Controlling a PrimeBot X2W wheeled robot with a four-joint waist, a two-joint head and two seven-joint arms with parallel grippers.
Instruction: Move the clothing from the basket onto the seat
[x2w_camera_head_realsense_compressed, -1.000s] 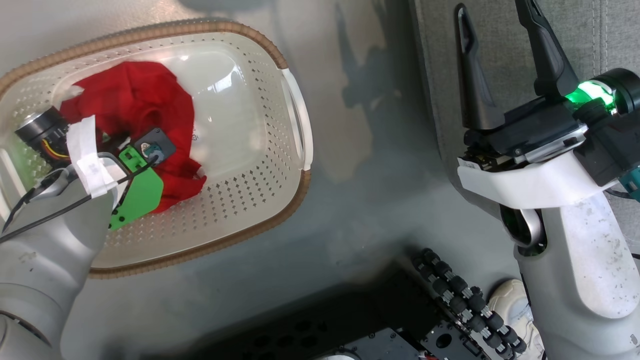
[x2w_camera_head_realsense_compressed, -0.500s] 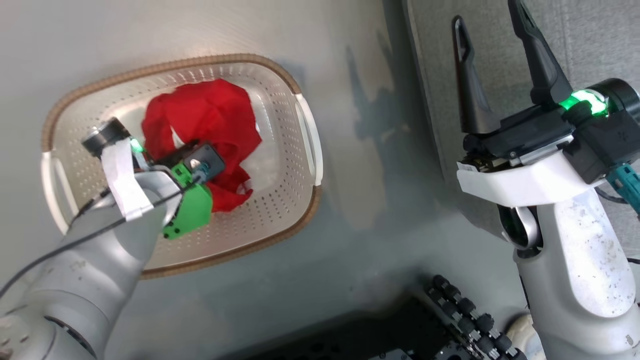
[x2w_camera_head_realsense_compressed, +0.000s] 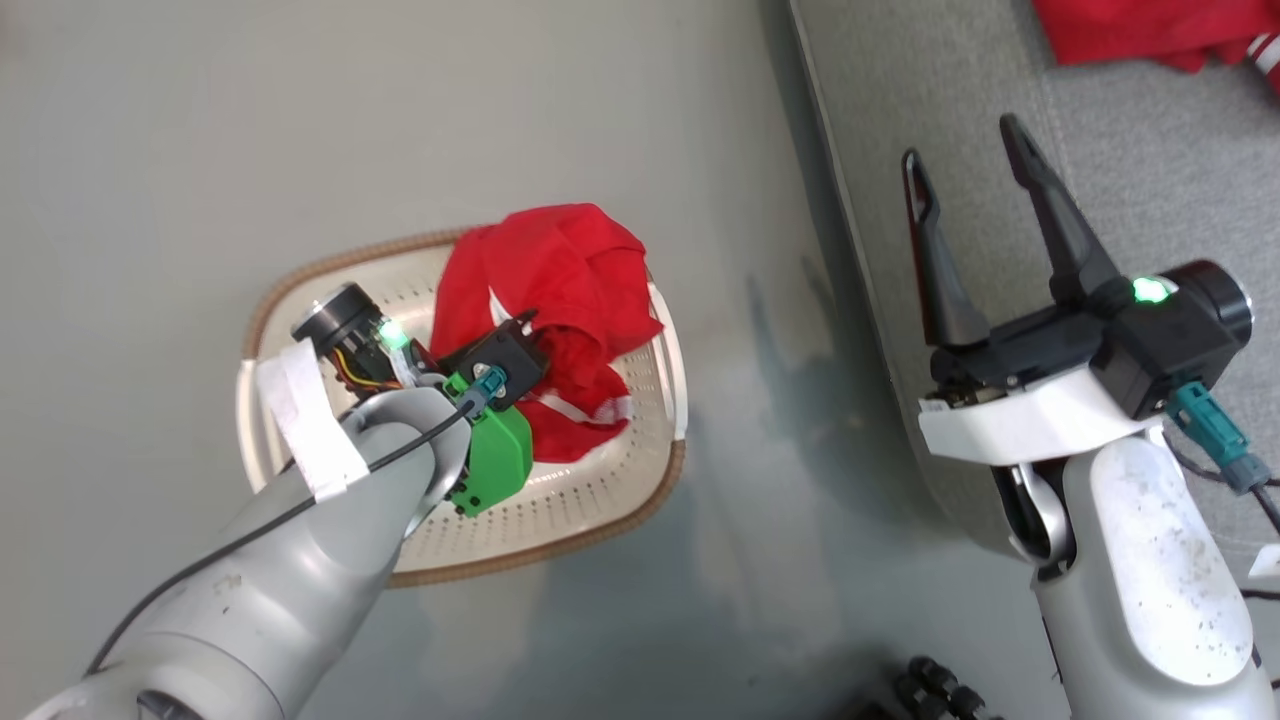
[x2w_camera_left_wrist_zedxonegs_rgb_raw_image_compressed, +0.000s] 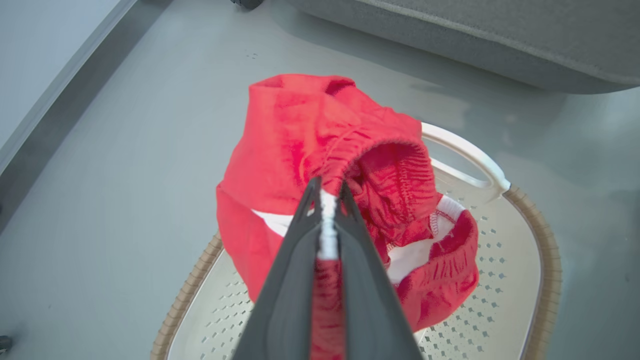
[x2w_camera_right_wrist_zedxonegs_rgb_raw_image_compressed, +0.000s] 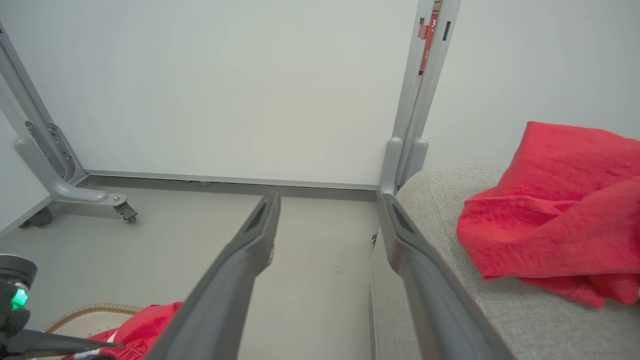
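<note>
left claw (x2w_camera_left_wrist_zedxonegs_rgb_raw_image_compressed: 329, 192): pinched tight on elastic waistband of shorts (x2w_camera_left_wrist_zedxonegs_rgb_raw_image_compressed: 300, 130) | shorts: bunched just past tips, basket (x2w_camera_left_wrist_zedxonegs_rgb_raw_image_compressed: 540, 260) beneath | handling: light, limp, drapey; gathered waistband likely surest hold | right claw (x2w_camera_head_realsense_compressed: 961, 140): wide, empty, at seat (x2w_camera_head_realsense_compressed: 1130, 200) edge | jersey (x2w_camera_head_realsense_compressed: 1150, 30): beyond its tips, on seat

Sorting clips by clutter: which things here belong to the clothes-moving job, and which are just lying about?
Job: red shorts, pinched in the left fingers; basket beneath; grey seat; red garment already on it.
Lying about: wheeled frame foot; upright grey post; wall panel.
</note>
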